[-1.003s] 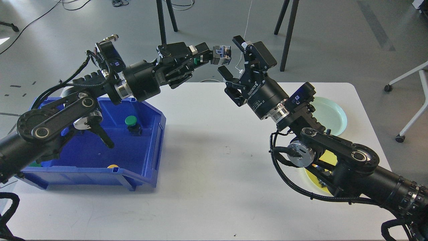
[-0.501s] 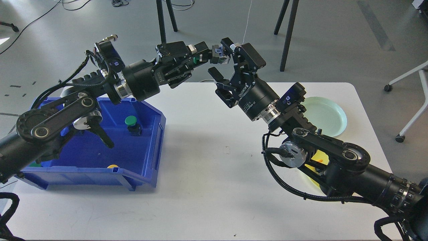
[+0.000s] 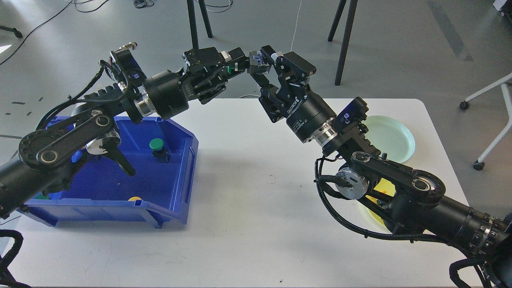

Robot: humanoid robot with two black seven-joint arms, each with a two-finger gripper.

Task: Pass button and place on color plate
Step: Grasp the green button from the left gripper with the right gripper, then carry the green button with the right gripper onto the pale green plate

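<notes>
Bin (image 3: 176,176) left on table (image 3: 248,224), plates (image 3: 394,136) right, button (image 3: 157,145) in bin.

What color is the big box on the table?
Blue. The box shows plainly in the head view, on the left of the table.

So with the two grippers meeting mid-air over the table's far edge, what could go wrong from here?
1. The green-capped button sits in the left gripper with the right gripper closing around its grey base; an early release could drop it.
2. It hangs near the white table's far edge, so it might fall to the floor.
</notes>
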